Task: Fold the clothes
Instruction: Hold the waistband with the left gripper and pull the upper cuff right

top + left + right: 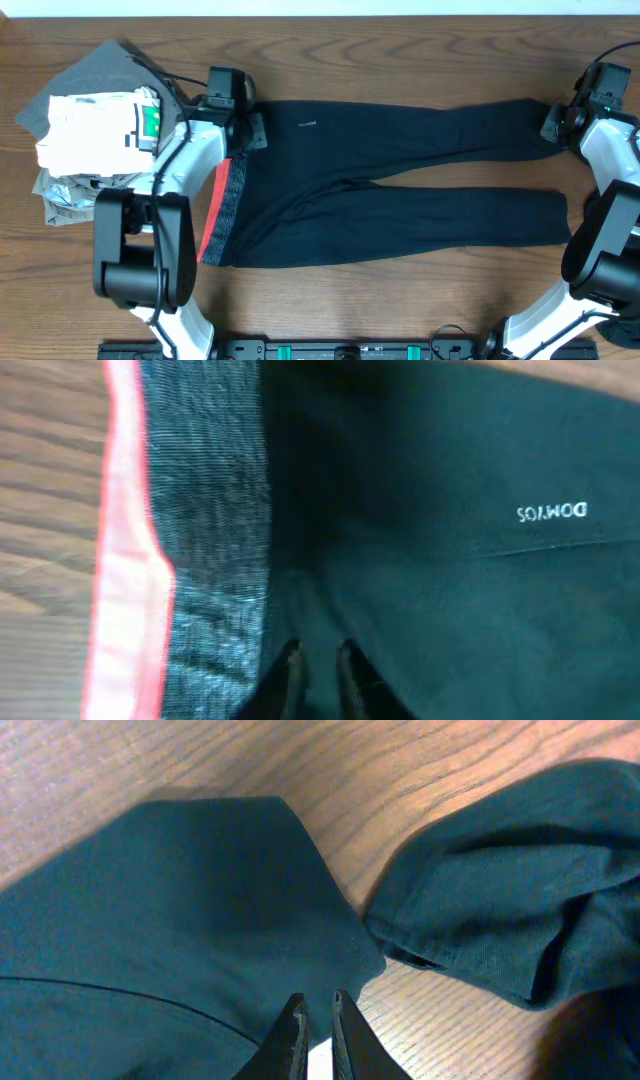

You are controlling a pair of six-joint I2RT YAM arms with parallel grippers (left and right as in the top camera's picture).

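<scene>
The black trousers [400,180] lie spread flat across the table, their grey waistband edged coral red [225,205] at the left and both legs reaching right. A small white logo [552,512] shows near the waist. My left gripper [250,125] sits at the waist's far corner. In its wrist view the gripper [320,655] has its fingers close together on the black cloth beside the waistband [210,530]. My right gripper [556,125] is at the far leg's end. Its jaws [318,1000] stand almost together over that leg's edge [200,910].
A heap of other garments [95,130], grey, white and patterned, lies at the table's left end beside the left arm. Another bunched, hemmed piece of black cloth [520,890] lies right of the right gripper. Bare wood [400,290] runs along the near side.
</scene>
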